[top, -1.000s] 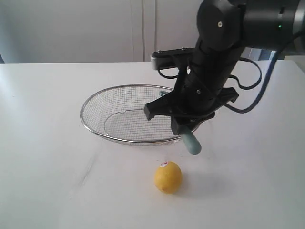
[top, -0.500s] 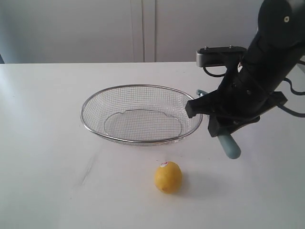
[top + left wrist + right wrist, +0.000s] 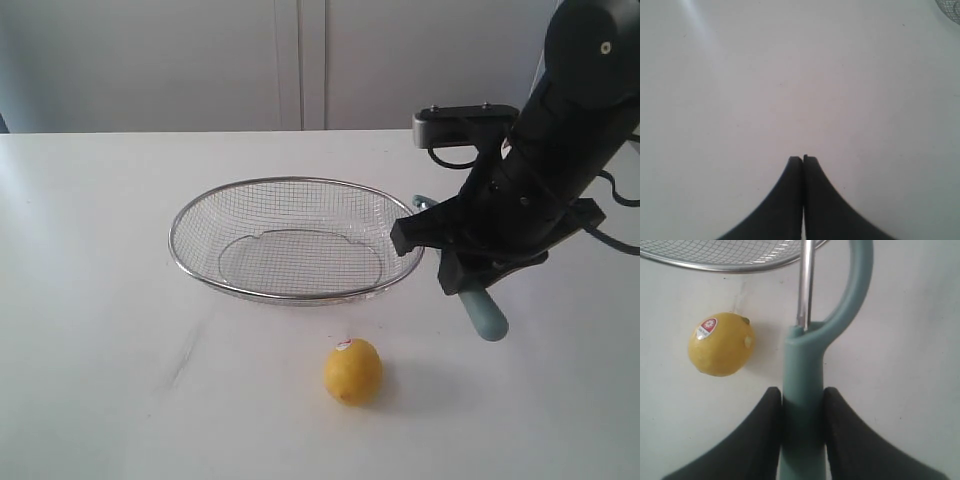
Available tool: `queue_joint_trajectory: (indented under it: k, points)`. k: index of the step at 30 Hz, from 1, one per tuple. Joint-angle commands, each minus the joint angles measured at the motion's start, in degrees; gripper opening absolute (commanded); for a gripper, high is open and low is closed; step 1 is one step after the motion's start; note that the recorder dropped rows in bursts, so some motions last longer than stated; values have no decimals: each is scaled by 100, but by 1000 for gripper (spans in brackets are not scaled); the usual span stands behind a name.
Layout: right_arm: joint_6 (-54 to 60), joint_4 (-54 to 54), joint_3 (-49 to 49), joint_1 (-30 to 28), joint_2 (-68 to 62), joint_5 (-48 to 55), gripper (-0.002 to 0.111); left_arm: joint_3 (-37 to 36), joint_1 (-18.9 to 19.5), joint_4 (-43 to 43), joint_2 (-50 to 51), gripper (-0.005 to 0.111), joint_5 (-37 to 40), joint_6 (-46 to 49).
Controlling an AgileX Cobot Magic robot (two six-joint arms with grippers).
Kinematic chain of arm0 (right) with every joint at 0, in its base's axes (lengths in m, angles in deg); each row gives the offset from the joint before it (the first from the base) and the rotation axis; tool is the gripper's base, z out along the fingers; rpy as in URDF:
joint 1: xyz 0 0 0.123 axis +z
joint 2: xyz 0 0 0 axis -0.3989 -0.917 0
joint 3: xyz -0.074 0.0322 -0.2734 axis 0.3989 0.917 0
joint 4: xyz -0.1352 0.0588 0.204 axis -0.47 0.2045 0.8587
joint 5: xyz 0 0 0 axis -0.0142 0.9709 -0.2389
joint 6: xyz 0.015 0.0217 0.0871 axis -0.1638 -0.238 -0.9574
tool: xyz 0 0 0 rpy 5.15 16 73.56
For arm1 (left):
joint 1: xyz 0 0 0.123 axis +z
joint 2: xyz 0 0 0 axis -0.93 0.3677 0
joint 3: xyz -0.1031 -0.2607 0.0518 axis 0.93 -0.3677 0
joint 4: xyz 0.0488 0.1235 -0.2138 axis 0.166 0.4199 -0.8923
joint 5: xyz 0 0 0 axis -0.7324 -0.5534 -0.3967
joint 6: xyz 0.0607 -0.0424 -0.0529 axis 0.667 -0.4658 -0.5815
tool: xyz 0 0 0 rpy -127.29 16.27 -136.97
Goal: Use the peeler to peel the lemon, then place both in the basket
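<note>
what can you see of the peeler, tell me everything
The peeler has a slim, rounded pale teal handle that looks like smooth plastic. A curved head arm of the same colour carries a thin metal blade running from the handle's top. The right gripper holds it, fingers clamped on either side of the handle. In the exterior view it hangs tilted, handle end low, just right of the basket, apparently clear of the table. Only the fingers touch it.
</note>
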Motion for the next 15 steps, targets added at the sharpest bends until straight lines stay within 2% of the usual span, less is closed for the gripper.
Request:
queue_joint_trajectory:
  k: [1,7,15]
  points:
    - [64,-187,11,-46,71,116,0,-52,17,-18,-19,0,11,1]
    - [97,-295,11,-50,71,208,0,-52,17,-18,-19,0,11,1]
    - [438,-258,11,-364,71,321,0,-52,17,-18,-19,0,11,1]
